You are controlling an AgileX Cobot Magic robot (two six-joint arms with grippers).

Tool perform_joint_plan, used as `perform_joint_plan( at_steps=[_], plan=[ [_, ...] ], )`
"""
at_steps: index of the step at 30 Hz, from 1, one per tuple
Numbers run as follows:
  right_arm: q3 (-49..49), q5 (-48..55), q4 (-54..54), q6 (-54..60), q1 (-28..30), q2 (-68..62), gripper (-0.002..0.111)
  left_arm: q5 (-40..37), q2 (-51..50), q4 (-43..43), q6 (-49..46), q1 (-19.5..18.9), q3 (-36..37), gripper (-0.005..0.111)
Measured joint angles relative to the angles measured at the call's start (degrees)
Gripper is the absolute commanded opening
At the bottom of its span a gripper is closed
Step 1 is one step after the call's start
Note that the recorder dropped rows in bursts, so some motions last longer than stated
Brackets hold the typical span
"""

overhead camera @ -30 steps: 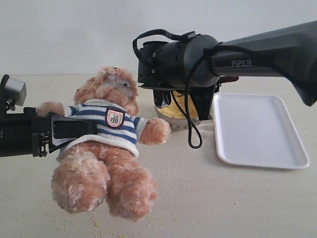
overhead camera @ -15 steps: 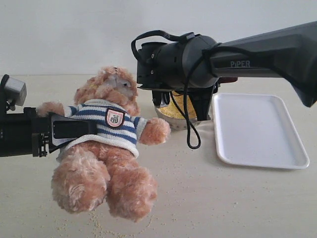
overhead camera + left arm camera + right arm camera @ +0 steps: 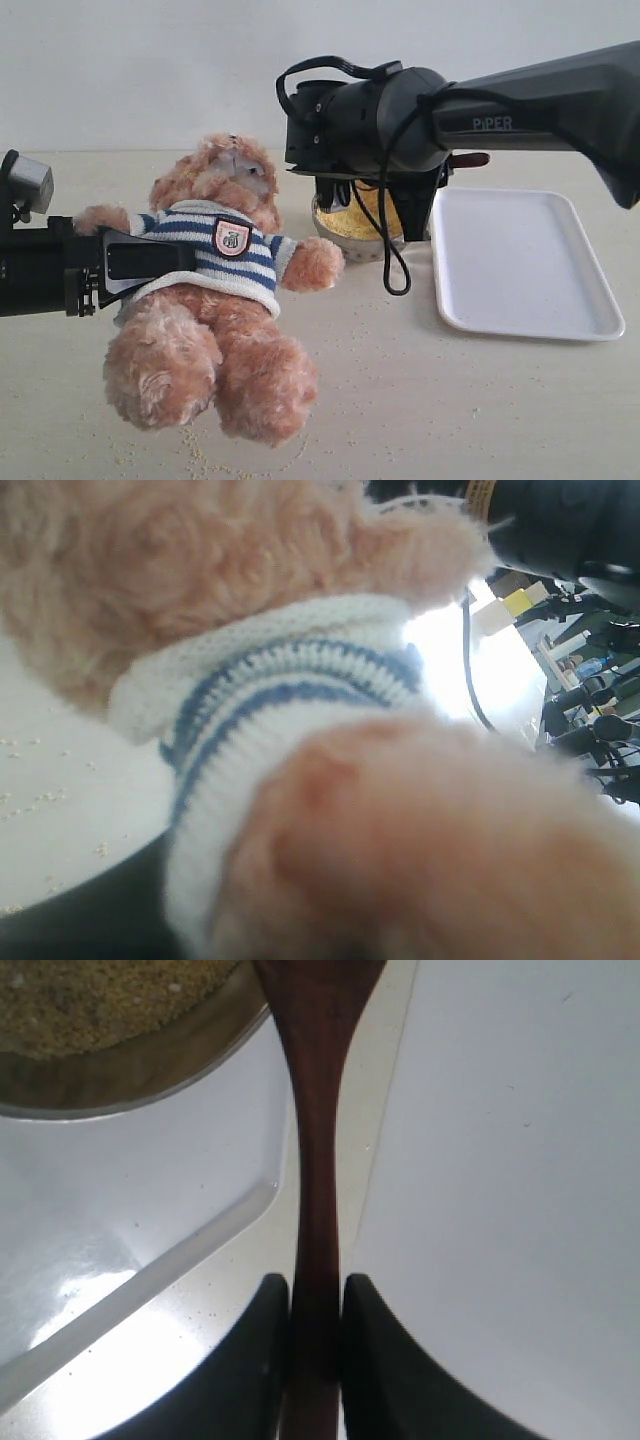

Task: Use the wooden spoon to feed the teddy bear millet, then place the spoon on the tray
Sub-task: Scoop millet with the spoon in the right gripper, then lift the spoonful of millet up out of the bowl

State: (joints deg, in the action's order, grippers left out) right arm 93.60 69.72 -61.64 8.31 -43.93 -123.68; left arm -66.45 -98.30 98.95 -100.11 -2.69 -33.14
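The teddy bear (image 3: 215, 300) hangs at the left, and my left gripper (image 3: 178, 258) is shut on its striped-sweater torso. In the left wrist view the teddy bear (image 3: 330, 730) fills much of the picture and hides most of the fingers. My right arm's wrist (image 3: 365, 125) hovers over the metal bowl (image 3: 345, 228) of millet (image 3: 362, 222). My right gripper (image 3: 315, 1285) is shut on the slim handle of the wooden spoon (image 3: 315, 1110), whose bowl end reaches the rim of the metal bowl (image 3: 150, 1070) beside the millet (image 3: 100, 995). The handle's end (image 3: 470, 159) sticks out behind the arm. The tray (image 3: 520, 260) lies to the right.
Stray millet grains (image 3: 200, 455) are scattered on the beige table around the bear's legs. A black cable loop (image 3: 395, 260) hangs from the right wrist between the bowl and the tray. A white wall closes the back.
My right arm has shifted a little to the right over the bowl, so more of the bowl's left rim and the spoon handle's end show. The left arm and the bear have not moved.
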Motion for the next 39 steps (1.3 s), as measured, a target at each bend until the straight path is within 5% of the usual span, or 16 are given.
perform_joint_plan(
  at_steps=[24,39],
  plan=[
    [0.0,-0.11,2.57,-1.27,0.0,0.86,0.0,0.0,0.0,0.0,0.0,0.0,0.0,0.005],
    [0.0,-0.11,20.51,-1.65,1.31,11.76,0.0,-0.46,0.0,0.0,0.0,0.0,0.0,0.005]
  ],
)
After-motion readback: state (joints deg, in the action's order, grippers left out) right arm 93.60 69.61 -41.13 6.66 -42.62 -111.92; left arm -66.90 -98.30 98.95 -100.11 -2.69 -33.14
